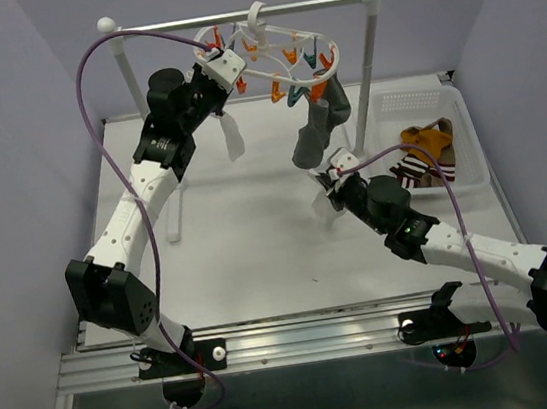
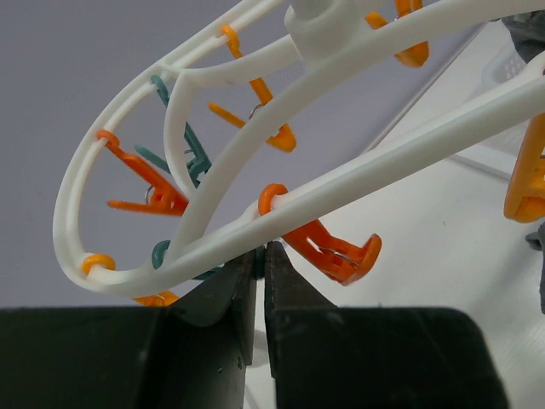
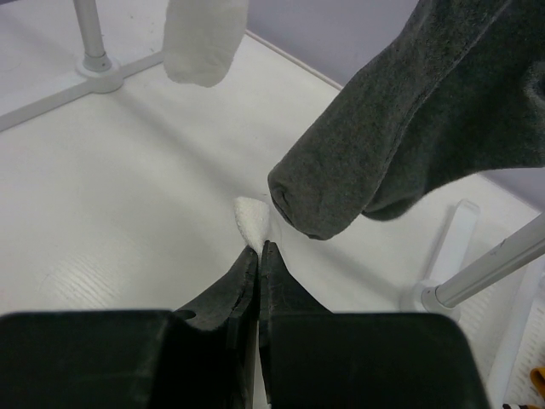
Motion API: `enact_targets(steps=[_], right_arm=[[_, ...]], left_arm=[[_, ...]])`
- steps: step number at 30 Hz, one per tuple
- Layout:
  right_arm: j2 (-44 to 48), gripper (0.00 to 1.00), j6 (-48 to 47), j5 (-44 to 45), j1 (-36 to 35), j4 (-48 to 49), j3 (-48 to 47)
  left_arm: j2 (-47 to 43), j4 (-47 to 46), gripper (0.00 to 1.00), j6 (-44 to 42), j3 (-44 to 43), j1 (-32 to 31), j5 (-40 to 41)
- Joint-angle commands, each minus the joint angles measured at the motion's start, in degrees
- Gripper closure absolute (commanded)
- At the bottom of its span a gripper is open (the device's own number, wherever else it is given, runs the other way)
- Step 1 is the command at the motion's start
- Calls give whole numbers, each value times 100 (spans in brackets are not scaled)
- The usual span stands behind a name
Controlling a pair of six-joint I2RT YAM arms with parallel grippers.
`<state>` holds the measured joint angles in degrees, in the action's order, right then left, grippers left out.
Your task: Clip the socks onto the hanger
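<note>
Grey socks (image 1: 321,123) and a white sock (image 1: 232,137) hang from the hanger (image 1: 273,48), while the right gripper (image 3: 258,247) pinches a second sock (image 3: 249,220), the left gripper (image 2: 260,249) sits nearly closed at the hanger, and more socks (image 1: 428,149) wait in the basket (image 1: 406,101).

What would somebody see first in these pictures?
Probably the white hanger with its bright orange and teal clips, hung on the rail, the left gripper right at its rim. Next, the grey sock dangling from it, and the right gripper below pinching a white sock.
</note>
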<state>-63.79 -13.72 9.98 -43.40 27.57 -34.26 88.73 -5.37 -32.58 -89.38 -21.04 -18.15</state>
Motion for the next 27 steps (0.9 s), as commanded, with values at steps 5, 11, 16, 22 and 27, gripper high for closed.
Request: enact_targets(steps=[5,11,16,22,27], right_arm=[[-28,99,-87,-75,33,284,-309],[-20,99,18,-40,33,231,-379],[51,99,184,-224,33,170,-415],[104,99,378,-295,33,-68,-546],[86,99,536,-453,33,-304,-696]], left_arm=[[-418,-272,100,23,79,38,-417],[-409,-220,100,916,0,38,-470],[-260,236,100,2622,-368,21,-111],[-496,299,100,4258,8,12,592],[-629,728,100,4998,-52,-6,910]])
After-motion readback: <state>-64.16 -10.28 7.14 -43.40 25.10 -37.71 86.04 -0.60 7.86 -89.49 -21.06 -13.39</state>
